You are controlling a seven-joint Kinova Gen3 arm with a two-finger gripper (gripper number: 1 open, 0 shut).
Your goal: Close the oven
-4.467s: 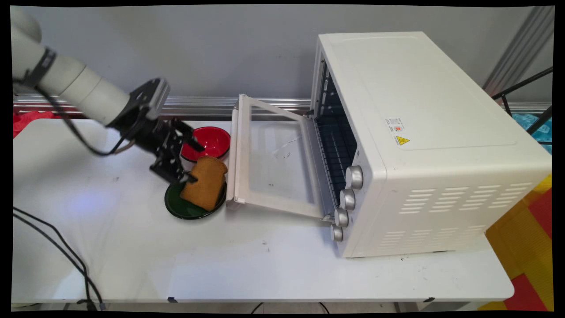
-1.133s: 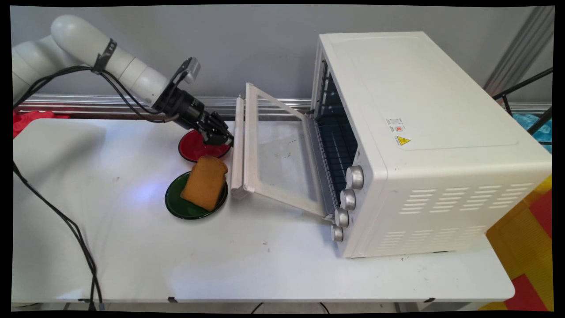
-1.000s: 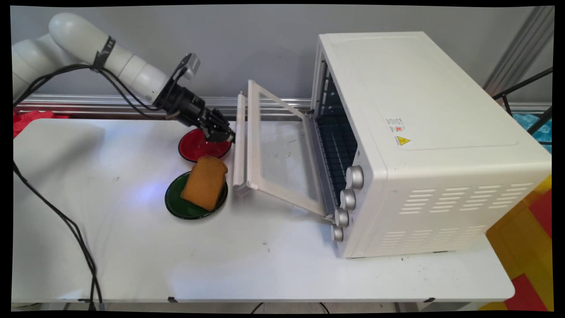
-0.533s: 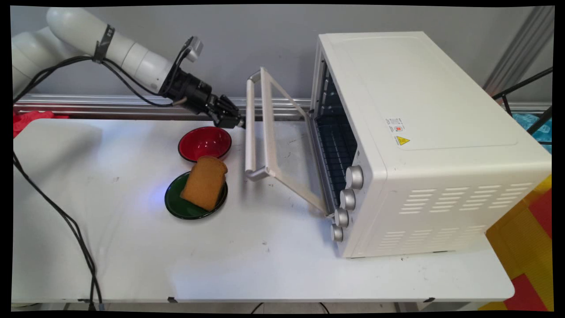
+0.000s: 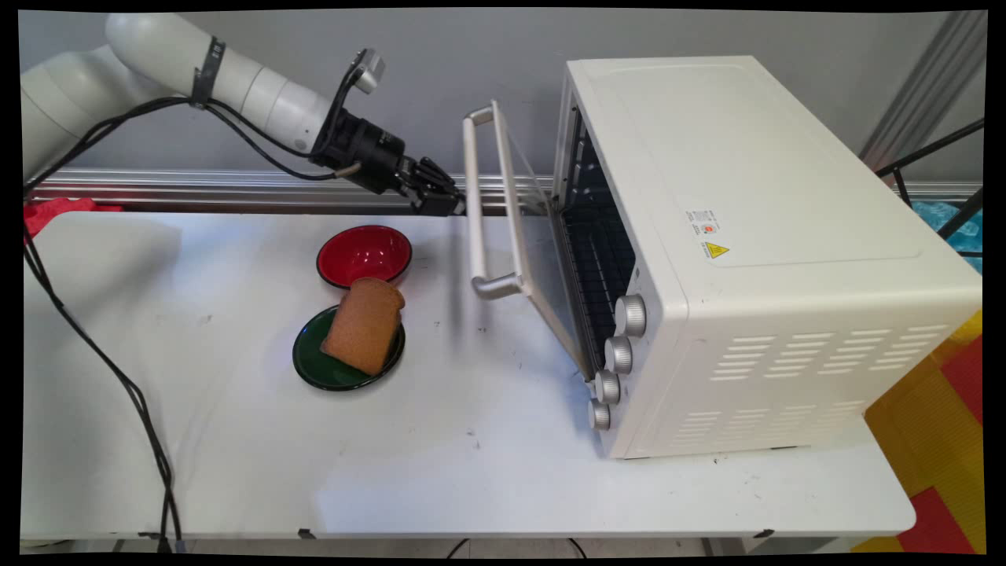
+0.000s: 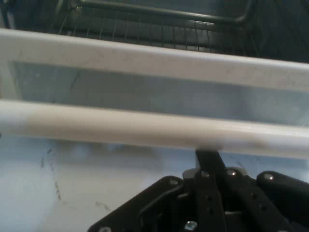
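Resting on a dark green round plate (image 5: 330, 368) left of centre on the white table (image 5: 440, 472), a brown slice of toast (image 5: 363, 325) leans with its rounded top toward a small red bowl (image 5: 364, 255) just behind it. To the right stands a white toaster oven (image 5: 754, 259) with four silver knobs (image 5: 617, 358) down its near corner and a dark wire rack (image 5: 601, 271) visible inside. Its glass door (image 5: 525, 228) is swung partway up, tilted steeply between flat and upright, with the white bar handle (image 5: 476, 204) along its outer edge. Farther back, the black two-finger gripper (image 5: 454, 206) of the white robot arm (image 5: 236, 86) reaches in from the upper left and meets that handle from the side away from the oven. From the hand camera, the fingers (image 6: 208, 162) appear drawn together, their tip pressed against the underside of the pale handle (image 6: 145, 126), gripping nothing. Beyond the handle lie the door's white frame (image 6: 159, 60) and the rack (image 6: 159, 24). Black cables (image 5: 102, 346) trail down the left side.
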